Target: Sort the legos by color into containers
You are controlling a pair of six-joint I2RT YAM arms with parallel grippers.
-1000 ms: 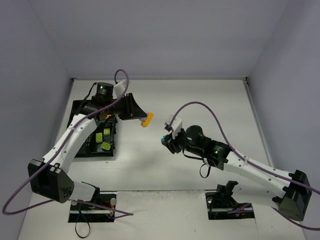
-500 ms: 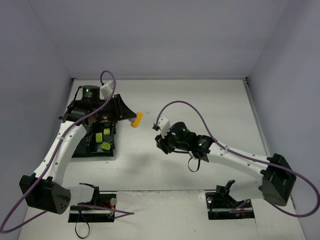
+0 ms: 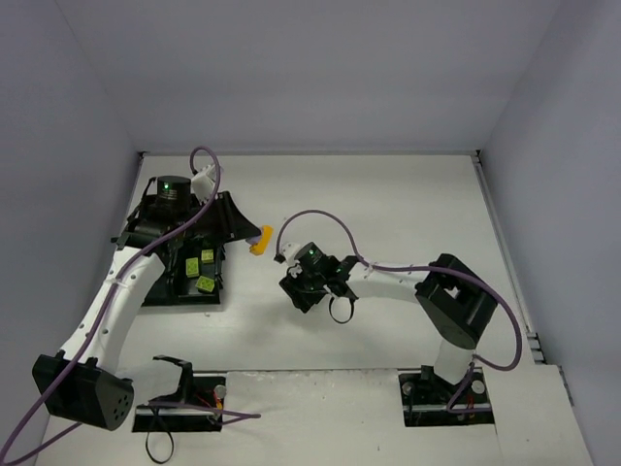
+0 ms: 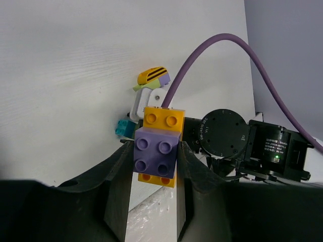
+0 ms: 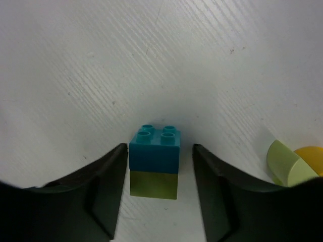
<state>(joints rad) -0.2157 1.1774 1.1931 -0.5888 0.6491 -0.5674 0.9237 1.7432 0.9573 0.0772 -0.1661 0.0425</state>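
Note:
My left gripper (image 3: 254, 236) (image 4: 155, 151) is shut on a stack of a purple lego (image 4: 155, 156) and an orange lego (image 4: 164, 119), held in the air just right of the black tray (image 3: 180, 300). The stack shows in the top view as an orange lego (image 3: 260, 240). My right gripper (image 3: 294, 291) (image 5: 159, 149) is low over the table, open around a teal lego (image 5: 154, 151) stacked on a lime lego (image 5: 154, 184). The left jaw is close against that stack and the right jaw stands apart. The teal lego also shows in the left wrist view (image 4: 123, 128). Three lime legos (image 3: 199, 273) lie in the tray.
The tray sits at the left under my left arm, partly hidden by it. A small lime and orange rounded piece (image 5: 290, 162) lies at the right edge of the right wrist view. The right arm's purple cable (image 3: 320, 218) arcs above its wrist.
My right gripper has swung left and down to the table. My left gripper has drawn back left toward the tray with the purple and orange stack.

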